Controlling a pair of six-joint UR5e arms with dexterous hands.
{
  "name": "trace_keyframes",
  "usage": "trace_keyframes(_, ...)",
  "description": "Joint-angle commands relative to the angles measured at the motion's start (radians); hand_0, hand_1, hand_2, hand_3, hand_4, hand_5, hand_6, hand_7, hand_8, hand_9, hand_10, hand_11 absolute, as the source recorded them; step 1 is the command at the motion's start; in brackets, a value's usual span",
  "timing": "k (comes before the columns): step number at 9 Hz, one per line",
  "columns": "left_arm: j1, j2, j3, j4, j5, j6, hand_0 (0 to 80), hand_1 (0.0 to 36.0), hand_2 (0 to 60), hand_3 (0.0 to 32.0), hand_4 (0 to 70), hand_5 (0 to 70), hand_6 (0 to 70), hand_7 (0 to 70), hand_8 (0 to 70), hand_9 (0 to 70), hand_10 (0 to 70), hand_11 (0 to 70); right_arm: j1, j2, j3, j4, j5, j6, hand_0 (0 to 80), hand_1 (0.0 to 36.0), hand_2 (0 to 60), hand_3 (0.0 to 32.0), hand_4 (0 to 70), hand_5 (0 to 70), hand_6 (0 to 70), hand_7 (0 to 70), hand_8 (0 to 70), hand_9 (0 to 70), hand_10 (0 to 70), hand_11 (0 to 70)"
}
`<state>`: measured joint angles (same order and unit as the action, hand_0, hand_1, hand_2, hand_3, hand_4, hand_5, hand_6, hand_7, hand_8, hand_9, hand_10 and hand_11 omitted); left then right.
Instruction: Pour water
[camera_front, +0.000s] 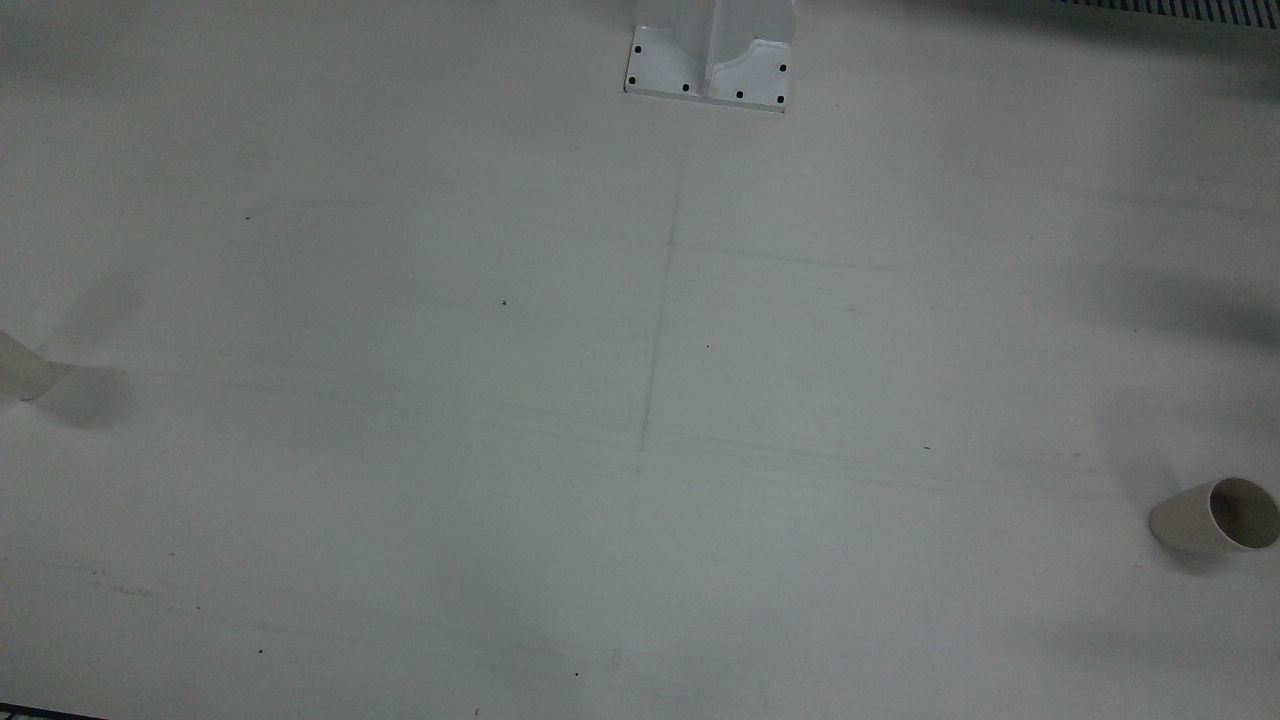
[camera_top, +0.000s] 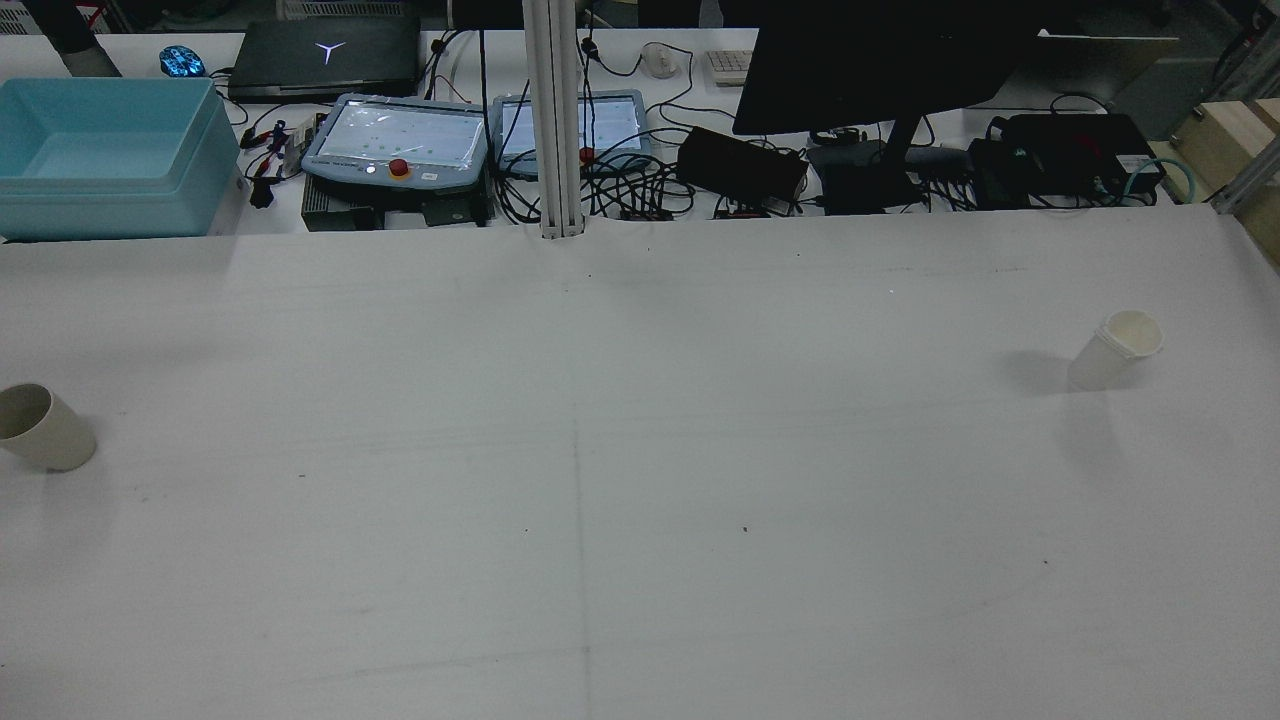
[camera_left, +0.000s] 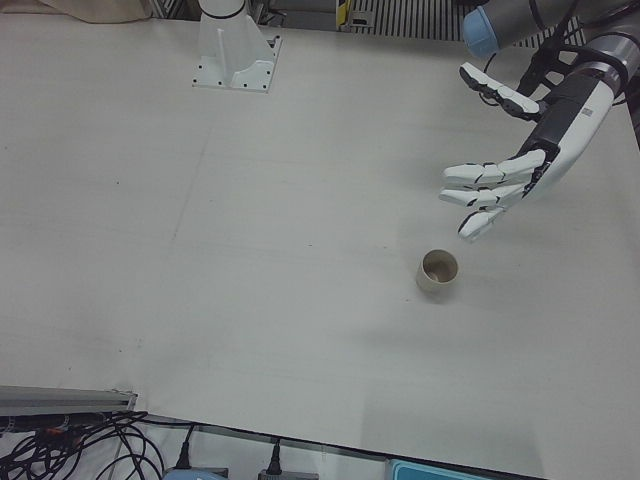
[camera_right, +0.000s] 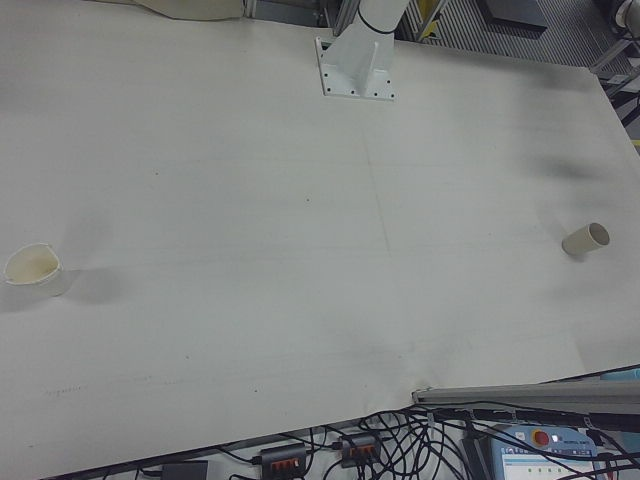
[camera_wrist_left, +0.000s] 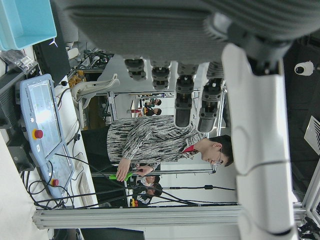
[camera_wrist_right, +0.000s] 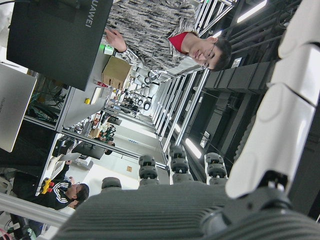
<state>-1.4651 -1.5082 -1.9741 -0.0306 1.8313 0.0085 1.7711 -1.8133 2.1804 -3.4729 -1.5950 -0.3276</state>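
A beige cup (camera_left: 437, 271) stands upright on the white table on my left arm's side; it also shows as the beige cup (camera_top: 40, 428) at the rear view's left edge and the beige cup (camera_front: 1215, 517) in the front view. A whitish cup (camera_top: 1115, 350) stands on my right arm's side, seen too as the whitish cup (camera_right: 32, 268). My left hand (camera_left: 510, 172) hovers open above and just beyond the beige cup, fingers spread, holding nothing. My right hand (camera_wrist_right: 200, 200) shows only in its own view, fingers extended and empty.
An arm pedestal (camera_front: 710, 60) is bolted at the table's robot-side edge. Beyond the far edge lie a blue bin (camera_top: 100, 150), teach pendants (camera_top: 400, 140), a monitor (camera_top: 880, 60) and cables. A person (camera_wrist_left: 165, 145) stands past the table.
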Motion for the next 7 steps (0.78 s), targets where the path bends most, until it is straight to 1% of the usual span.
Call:
trace_keyframes(1,0.035,0.052,0.181,-0.207,-0.035,0.03,66.4,9.6,0.0,0.0,36.0,8.1,22.2,23.9,11.6,7.6,5.9,10.2,-0.07,0.138,-0.094,0.012,0.016,0.001,50.3,16.2,6.1,0.0,4.3,7.5,20.2,14.9,11.4,12.1,0.0,0.0)
trace_keyframes(2,0.046,0.049,0.249,-0.244,-0.065,0.083,79.7,14.1,0.0,0.0,35.8,8.2,22.7,23.8,12.2,8.4,7.3,12.7,-0.106,0.219,-0.17,0.015,0.017,0.002,50.8,16.8,8.6,0.0,8.6,8.1,24.2,21.7,13.2,14.8,0.0,0.0)
trace_keyframes(3,0.049,0.051,0.25,-0.273,-0.126,0.202,80.0,16.4,0.0,0.0,35.5,0.1,20.8,21.0,11.8,8.1,8.3,14.5,-0.152,0.28,-0.248,0.053,0.02,0.002,52.6,19.4,12.8,0.0,10.8,9.2,27.4,26.1,16.1,18.8,0.0,0.0)
trace_keyframes(4,0.061,0.048,0.261,-0.284,-0.141,0.215,80.0,15.3,0.0,0.0,35.6,0.0,19.2,18.1,11.6,7.6,8.2,14.2,-0.209,0.307,-0.324,0.151,0.085,0.005,53.7,21.2,13.3,0.0,4.7,9.8,25.1,21.7,16.4,18.7,0.0,0.0)
trace_keyframes(5,0.06,0.048,0.35,-0.367,-0.159,0.215,79.7,14.9,0.0,0.0,37.1,0.0,19.7,18.8,12.0,8.1,8.3,14.2,-0.293,0.305,-0.355,0.182,0.166,0.005,53.9,21.5,13.3,0.0,3.1,10.1,25.0,21.1,18.3,21.3,0.0,0.0)
trace_keyframes(6,0.063,0.048,0.474,-0.472,-0.167,0.223,71.6,12.7,0.0,0.0,37.8,0.0,19.7,18.2,11.6,7.6,8.3,14.0,-0.352,0.307,-0.36,0.183,0.222,0.004,54.4,21.8,13.7,0.0,5.8,10.1,26.1,23.3,17.7,21.0,0.0,0.0)
trace_keyframes(7,0.063,0.048,0.562,-0.562,-0.165,0.249,64.6,11.5,0.0,0.0,36.8,0.0,18.7,16.1,10.4,5.6,7.5,12.7,-0.417,0.31,-0.36,0.181,0.28,0.002,54.6,21.8,14.8,0.0,8.6,10.2,28.2,26.8,18.4,22.4,0.0,0.0)
